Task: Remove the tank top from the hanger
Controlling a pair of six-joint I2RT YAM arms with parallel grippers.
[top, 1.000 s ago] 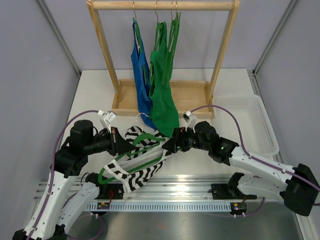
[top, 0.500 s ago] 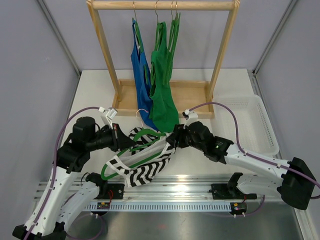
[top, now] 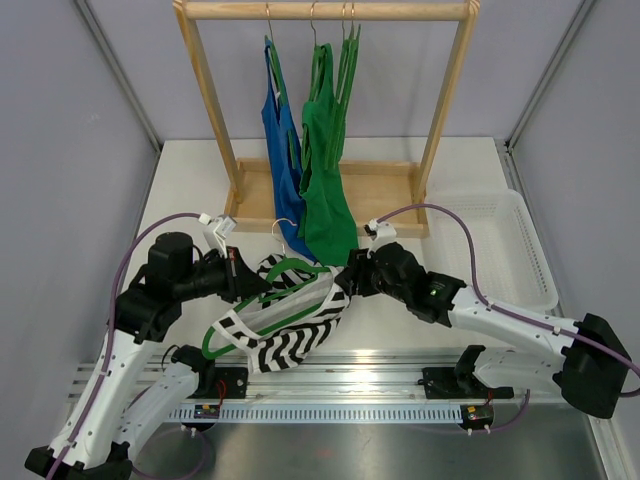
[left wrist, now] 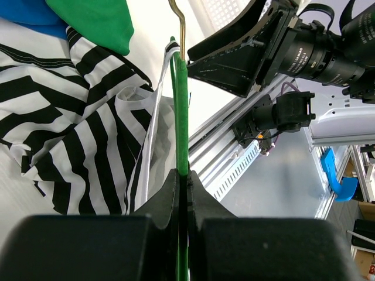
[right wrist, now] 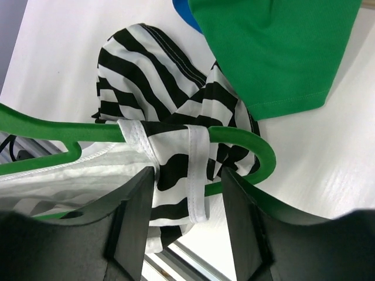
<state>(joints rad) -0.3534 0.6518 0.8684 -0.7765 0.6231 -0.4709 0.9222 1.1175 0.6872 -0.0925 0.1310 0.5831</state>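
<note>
Two pincers flank one striped tank top (top: 290, 340) bunched on one green hanger (top: 213, 343), at 6 o'clock from the rack (top: 320, 10). The left pincer (top: 245, 280) is clamped tight on the hanger, plain only in its wrist view. The right pincer (top: 345, 280) gapes around one strap (right wrist: 199, 170), shown only by its wrist camera.

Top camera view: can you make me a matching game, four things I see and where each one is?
Things:
1 striped tank top
2 blue tank top
3 striped top's green hanger
4 white basket

Places:
A hanging from the wooden rack
B far right of the table
C clamped in the left gripper
D draped on a hanger, low at the front

Pairs: 1-D, 2-A, 3-C, 4-B.
</note>
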